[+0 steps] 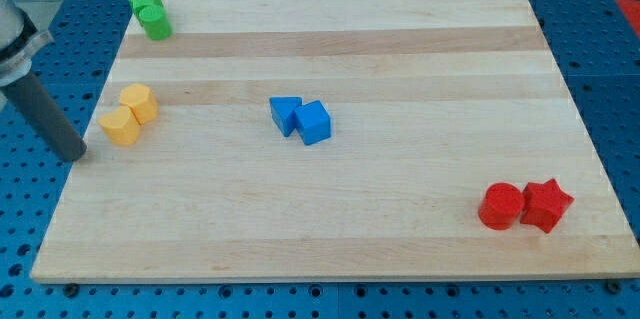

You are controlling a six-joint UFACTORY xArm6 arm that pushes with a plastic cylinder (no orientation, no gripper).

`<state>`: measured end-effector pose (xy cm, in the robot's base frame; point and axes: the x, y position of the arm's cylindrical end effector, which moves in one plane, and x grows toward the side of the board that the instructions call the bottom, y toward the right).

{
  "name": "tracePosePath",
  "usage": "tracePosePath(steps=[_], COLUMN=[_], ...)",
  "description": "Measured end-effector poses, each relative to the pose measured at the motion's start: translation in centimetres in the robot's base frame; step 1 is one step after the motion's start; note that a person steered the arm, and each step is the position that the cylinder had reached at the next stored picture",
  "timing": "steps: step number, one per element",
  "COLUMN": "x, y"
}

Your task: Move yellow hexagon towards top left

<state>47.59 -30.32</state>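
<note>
Two yellow blocks sit near the board's left edge. The upper one looks like a hexagon; the lower one is rounded and touches it. My tip [73, 155] is at the view's left, just off the board's left edge, a short way left of and slightly below the rounded yellow block, not touching it. The rod slants up to the view's top left.
A green star [146, 3] and green cylinder [155, 24] sit at the top left corner. Two blue blocks [300, 118] touch near the middle. A red cylinder [499, 205] and red star [546, 204] sit at the bottom right. The wooden board [400, 249] lies on a blue pegboard.
</note>
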Motion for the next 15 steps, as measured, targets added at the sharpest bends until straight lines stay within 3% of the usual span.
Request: tracePosePath(steps=[4, 7, 13, 15], x=[-8.9, -10.5, -11.2, -17.1], y=[7.9, 3.9, 12.2, 16.0])
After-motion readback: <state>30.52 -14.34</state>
